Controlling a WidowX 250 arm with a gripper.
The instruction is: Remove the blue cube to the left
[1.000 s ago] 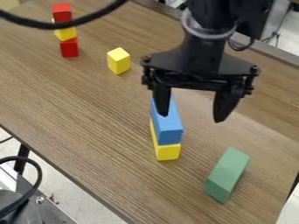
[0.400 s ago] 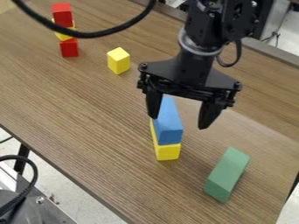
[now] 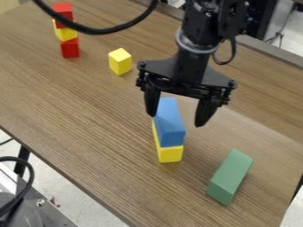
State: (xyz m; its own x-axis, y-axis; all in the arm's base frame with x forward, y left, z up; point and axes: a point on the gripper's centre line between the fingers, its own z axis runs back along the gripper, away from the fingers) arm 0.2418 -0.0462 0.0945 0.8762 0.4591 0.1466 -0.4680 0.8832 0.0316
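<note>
Blue block lies on a yellow block, just off the view's centre toward 5 o'clock. The gripper hangs over it with fingers spread wide and nothing held, the 9 o'clock finger overlapping the block's edge in view, though I can't tell if they touch. Green block sits toward 4 o'clock, yellow cube and red-and-yellow stack toward 11, a cable crossing before the stack

On the bench, an upper block lies on a lower block near the frame's centre; another block lies lower right, a lone block upper left, a three-block stack left of that
</note>
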